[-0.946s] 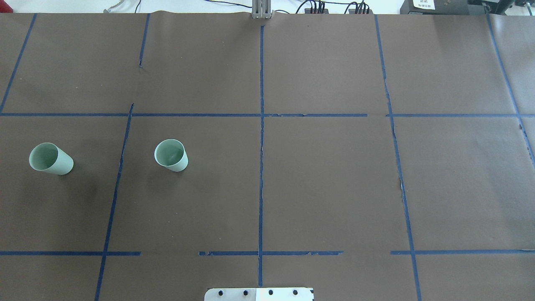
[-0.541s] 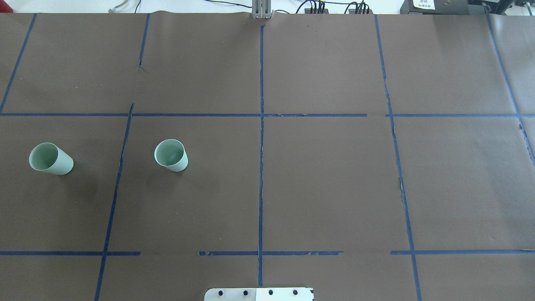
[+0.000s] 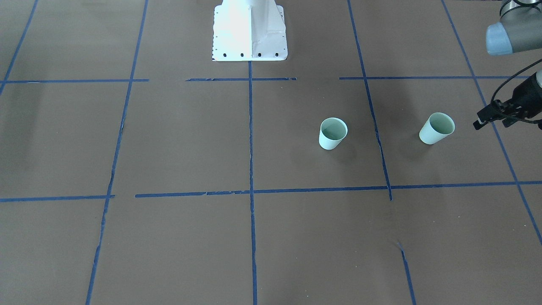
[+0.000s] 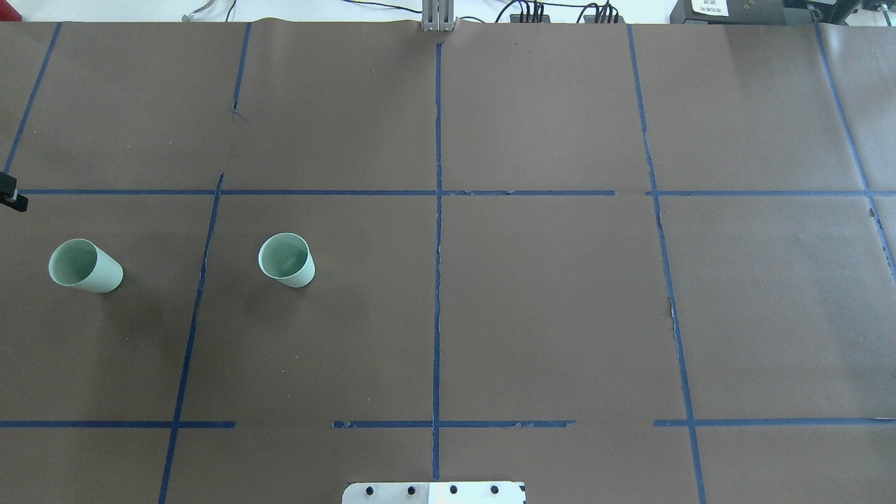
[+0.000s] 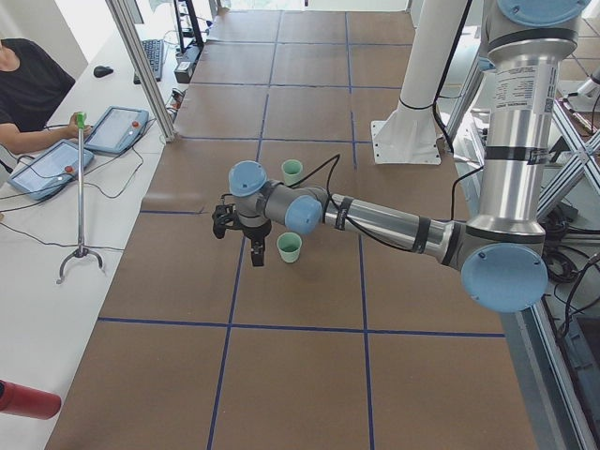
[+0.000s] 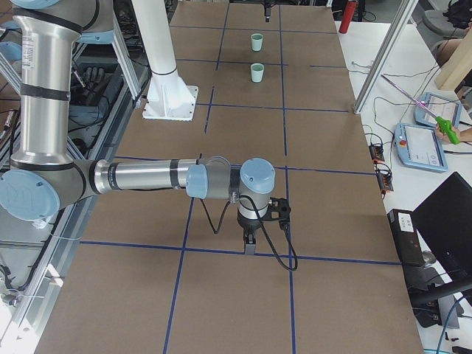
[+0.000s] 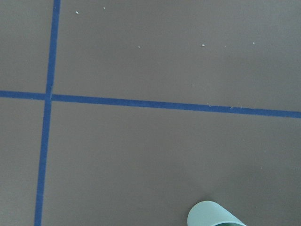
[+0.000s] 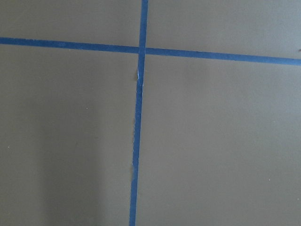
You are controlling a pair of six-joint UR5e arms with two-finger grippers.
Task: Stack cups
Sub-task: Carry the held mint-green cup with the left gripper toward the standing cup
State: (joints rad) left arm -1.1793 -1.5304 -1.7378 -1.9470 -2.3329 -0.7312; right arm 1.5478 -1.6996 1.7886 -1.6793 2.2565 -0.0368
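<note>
Two pale mint-green cups stand upright and apart on the brown table. The outer cup [image 4: 85, 266] is near the left edge and the inner cup [image 4: 286, 260] is further in. Both show in the front view, outer [image 3: 437, 128] and inner [image 3: 333, 133]. My left gripper [image 3: 491, 123] hovers beside the outer cup, to its outer far side, with fingers apart and empty. Only its tip [image 4: 12, 194] shows overhead. The left wrist view catches one cup rim [image 7: 214, 216]. My right gripper [image 6: 251, 243] hangs low over the table far from the cups; I cannot tell whether it is open.
Blue tape lines [image 4: 437, 245] divide the brown paper table cover. The white robot base [image 3: 249, 29] stands at the near middle edge. Cables and sockets [image 4: 560, 14] lie past the far edge. An operator with tablets [image 5: 37, 94] sits beyond the far side.
My left gripper's tip has come into the overhead view at the left edge. The two cups have not moved.
</note>
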